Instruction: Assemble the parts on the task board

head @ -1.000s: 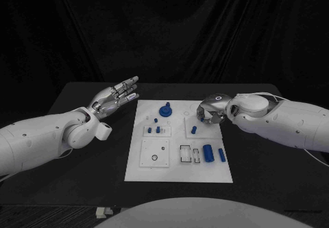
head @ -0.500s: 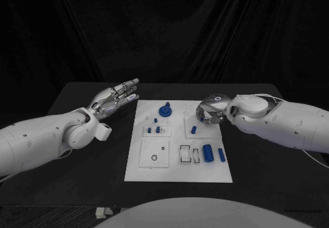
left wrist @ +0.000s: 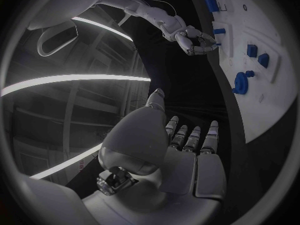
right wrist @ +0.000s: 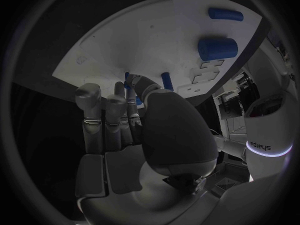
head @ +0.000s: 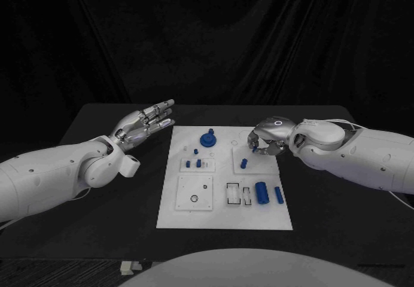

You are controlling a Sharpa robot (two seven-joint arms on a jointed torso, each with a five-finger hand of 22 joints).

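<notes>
Two silver hands flank the white task board (head: 224, 197) that lies mid-table on the black table (head: 103, 203). The right hand (head: 265, 142) hangs over the board's far right corner with its fingers curled downward; a small upright blue peg (head: 244, 162) stands on the board just beside and nearer the robot than those fingertips, and the fingers pinch another small blue peg. The left hand (head: 145, 124) is off the board's far left corner, palm facing sideways, fingers straight and apart, holding nothing; the left wrist view shows the same flat, spread palm (left wrist: 187, 155). On the board, a round blue knob (head: 208, 140) sits at the far middle, a few short blue pegs (head: 197, 162) stand on the left, and two blue cylinders (head: 261, 193) lie side by side near the right edge. In the right wrist view the arm carries the word "sharpa" beside a glowing ring (right wrist: 270, 150).
</notes>
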